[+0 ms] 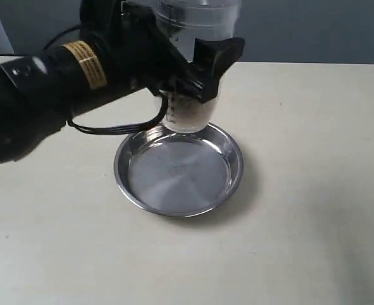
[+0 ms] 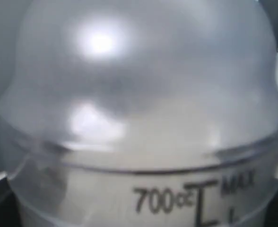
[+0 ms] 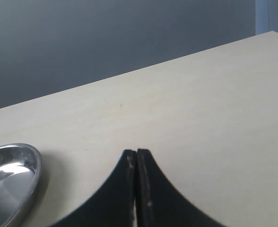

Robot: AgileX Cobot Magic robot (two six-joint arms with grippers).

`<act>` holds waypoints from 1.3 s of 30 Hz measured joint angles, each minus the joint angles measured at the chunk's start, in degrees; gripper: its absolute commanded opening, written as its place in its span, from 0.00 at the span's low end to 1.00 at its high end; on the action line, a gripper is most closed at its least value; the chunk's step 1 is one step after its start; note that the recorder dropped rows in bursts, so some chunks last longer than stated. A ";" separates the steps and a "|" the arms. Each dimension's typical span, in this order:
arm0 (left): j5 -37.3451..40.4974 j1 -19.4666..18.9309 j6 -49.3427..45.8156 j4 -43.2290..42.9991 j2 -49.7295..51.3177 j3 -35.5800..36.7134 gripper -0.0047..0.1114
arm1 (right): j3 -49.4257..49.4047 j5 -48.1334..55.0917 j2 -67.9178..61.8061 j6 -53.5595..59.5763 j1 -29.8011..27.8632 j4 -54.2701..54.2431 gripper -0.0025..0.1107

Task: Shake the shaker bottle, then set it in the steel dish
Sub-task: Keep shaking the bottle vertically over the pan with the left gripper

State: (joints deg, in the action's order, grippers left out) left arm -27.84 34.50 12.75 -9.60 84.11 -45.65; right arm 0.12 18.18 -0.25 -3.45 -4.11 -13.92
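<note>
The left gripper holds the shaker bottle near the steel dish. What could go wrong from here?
1. The shaker bottle has its base over the far rim of the steel dish, not the centre; lowered straight, it might catch the rim and tip.
2. The left gripper grips smooth clear plastic, so the bottle could slip.

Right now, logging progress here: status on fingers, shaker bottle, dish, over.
Left fingers clamped on shaker bottle, upright over rim of steel dish. Right fingers shut, empty, beside dish. Dish bare, nothing blocking.
</note>
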 measured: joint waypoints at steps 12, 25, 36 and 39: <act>3.43 -1.35 3.52 0.21 7.38 3.19 0.04 | 0.00 0.00 0.00 0.00 0.00 0.00 0.02; 2.34 -0.91 -11.65 14.42 4.80 8.73 0.04 | 0.00 0.00 0.00 0.00 0.00 0.00 0.02; 4.72 2.44 -13.89 14.82 2.70 5.67 0.04 | 0.00 -0.02 0.00 0.00 0.00 0.00 0.02; 4.73 -3.71 -17.46 30.88 4.47 6.86 0.04 | 0.00 0.08 0.00 0.00 0.00 0.00 0.02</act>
State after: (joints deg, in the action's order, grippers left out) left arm -23.10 30.79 -4.71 21.28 88.58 -38.79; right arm 0.12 18.26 -0.25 -3.45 -4.11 -13.92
